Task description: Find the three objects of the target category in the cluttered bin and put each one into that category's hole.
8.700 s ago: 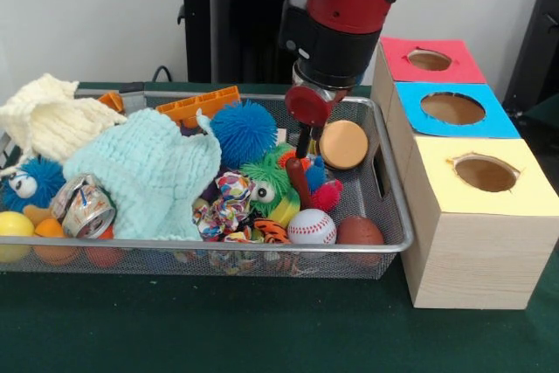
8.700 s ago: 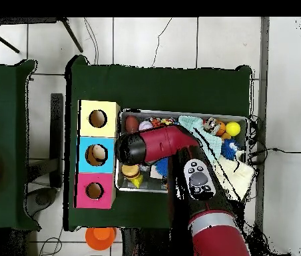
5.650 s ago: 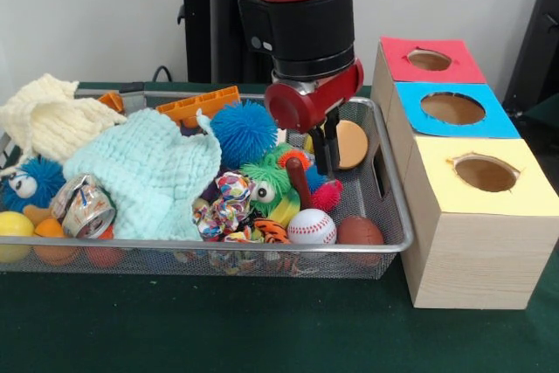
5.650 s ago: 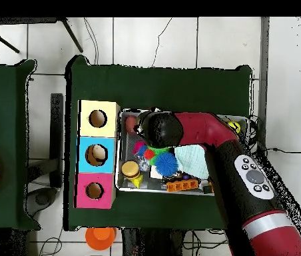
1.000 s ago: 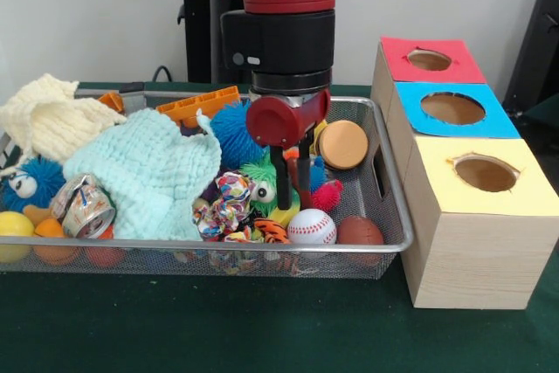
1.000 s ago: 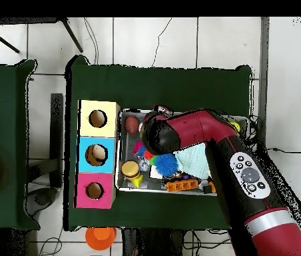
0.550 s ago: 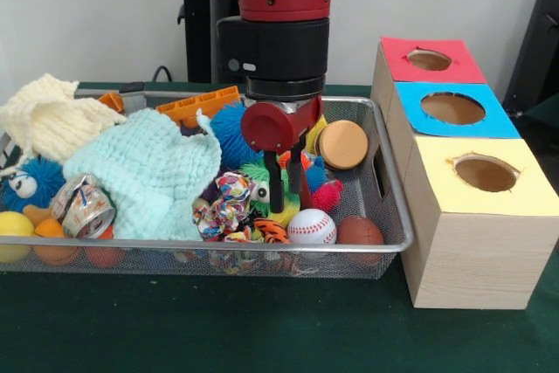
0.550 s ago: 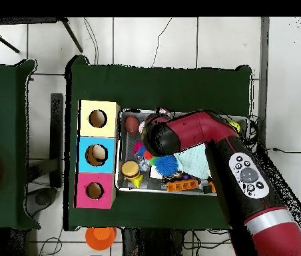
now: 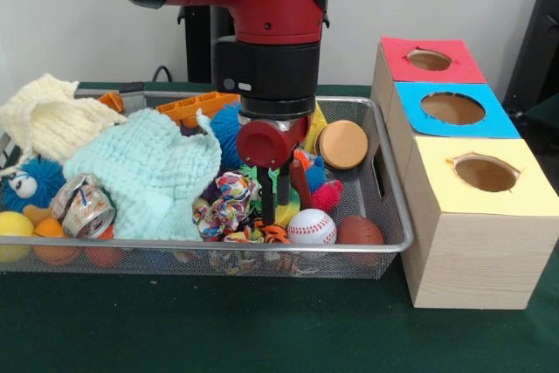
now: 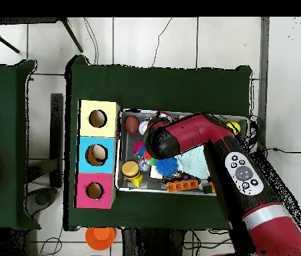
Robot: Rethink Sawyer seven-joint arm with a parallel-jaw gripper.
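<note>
now the gripper (image 9: 273, 207) sits mid-frame in the bin (image 9: 395, 216), fingers slightly apart over the orange tiger-striped toy, nothing gripped. risk: snagging the knotted cloth ball (image 9: 225, 203) or nudging the baseball (image 9: 312, 226).

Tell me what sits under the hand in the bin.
The hand reaches toward an orange tiger-striped toy, beside a multicolored fabric ball and a baseball. What lies beneath those toys is covered.

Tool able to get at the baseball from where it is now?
Probably yes. The baseball sits uncovered at the bin's front rim, right beside the tool, with nothing lying on top; the brown ball crowds one side.
</note>
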